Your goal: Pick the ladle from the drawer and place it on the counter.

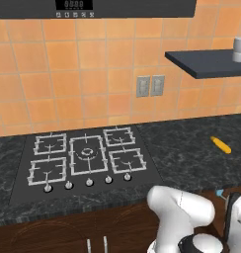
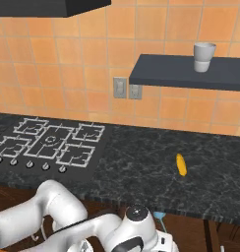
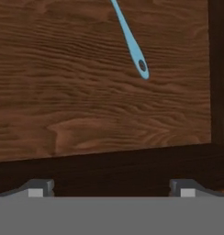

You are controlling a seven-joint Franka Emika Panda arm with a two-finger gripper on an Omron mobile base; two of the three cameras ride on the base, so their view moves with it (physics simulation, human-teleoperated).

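Note:
The ladle (image 3: pixel 132 43) lies on the wooden floor of the open drawer (image 3: pixel 63 92); its thin teal-blue handle runs down from the top edge and ends in a small hanging hole. My gripper (image 3: pixel 111 188) hovers above the drawer, open, with nothing between its two fingertips (image 3: pixel 38 187), and the handle's end sits ahead of it, slightly right of centre. In the base views a bit of the teal ladle (image 1: pixel 220 192) (image 2: pixel 160 215) peeks out below the front edge of the black marbled counter (image 1: pixel 191 148) (image 2: pixel 141 162), beside my arm.
A yellow stick-shaped object (image 1: pixel 220 145) (image 2: pixel 181 164) lies on the counter to the right of the gas stove (image 1: pixel 85 158) (image 2: pixel 48 145). A dark wall shelf (image 2: pixel 186 71) carries a white cup (image 2: pixel 204 56). The drawer's dark side wall (image 3: pixel 219 69) rises at the right.

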